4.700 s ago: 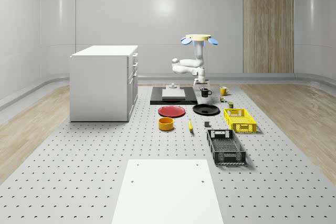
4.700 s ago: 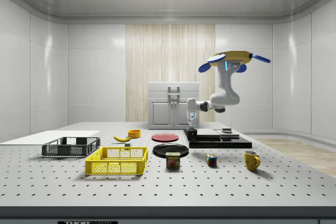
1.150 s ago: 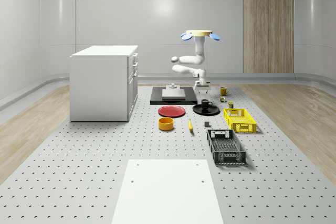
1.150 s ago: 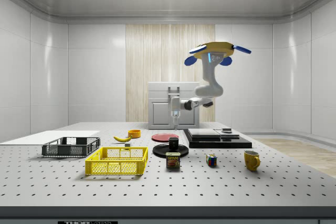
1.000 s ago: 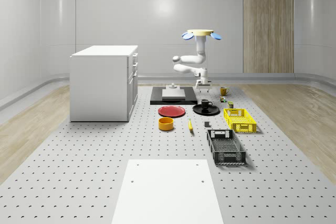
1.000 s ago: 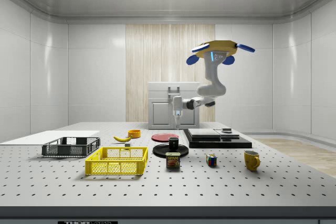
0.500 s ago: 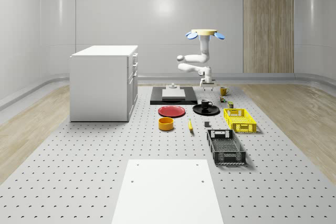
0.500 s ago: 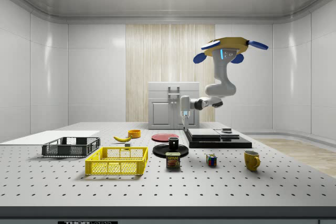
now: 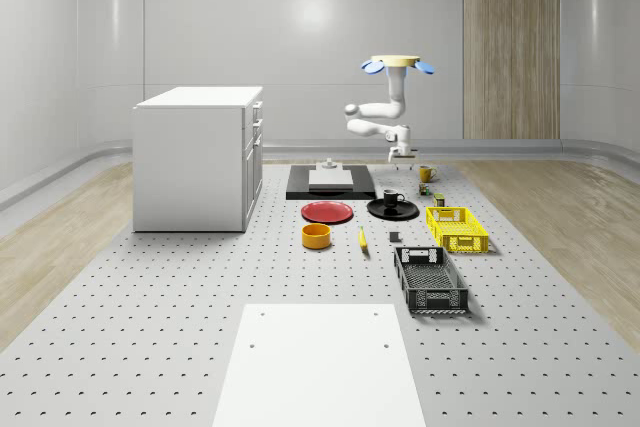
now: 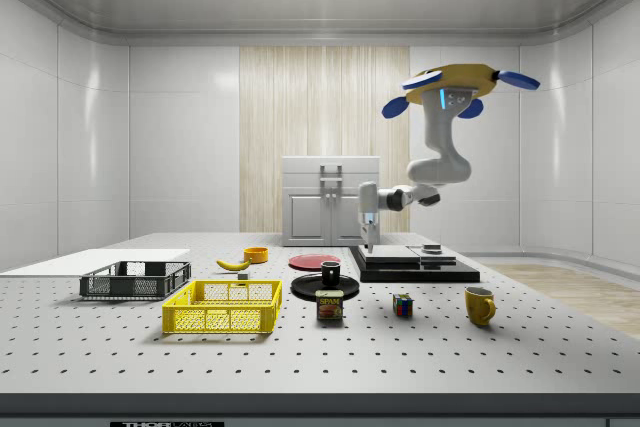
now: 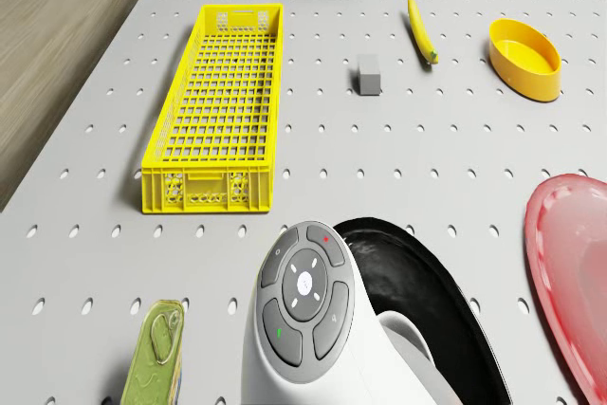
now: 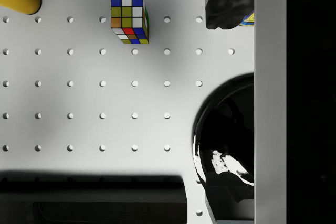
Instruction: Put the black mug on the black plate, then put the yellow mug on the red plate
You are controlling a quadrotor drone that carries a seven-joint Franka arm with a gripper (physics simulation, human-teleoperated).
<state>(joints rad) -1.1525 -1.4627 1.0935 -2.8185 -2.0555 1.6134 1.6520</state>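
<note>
The black mug (image 9: 392, 197) stands upright on the black plate (image 9: 405, 211), a little off the plate's middle, with its handle turned toward the whole-scene view's right. The black plate is the reference for every place given here.

The drone (image 10: 460, 85) hovers high above the table (image 9: 150, 327), beyond the black plate on the side where the yellow mug (image 10: 479, 305) stands. The arm hangs below it and bends back toward the plate. The gripper (image 10: 369, 241) points straight down, above and clear of the black mug, and just past the plate's rim on the side of the dark platform (image 10: 415, 269). It touches nothing. From where I stand, whether the claw is spread or pressed together cannot be told.

The yellow mug stands upright on the table, well apart from the black plate and farther from it than the gripper is. The red plate (image 9: 328, 212) lies flat just beside the black plate, to the whole-scene view's left of it, with nothing on it.

A colour cube (image 12: 129, 19) lies between the black plate and the yellow mug. A tin can (image 10: 329, 305) stands near the black plate's rim, on the side view's near side. A yellow crate (image 11: 223, 111) lies near the black plate, to the whole-scene view's right of it and nearer that camera. An orange bowl (image 9: 316, 236) and a banana (image 9: 362, 239) lie on the near side of the black plate in the whole-scene view.
</note>
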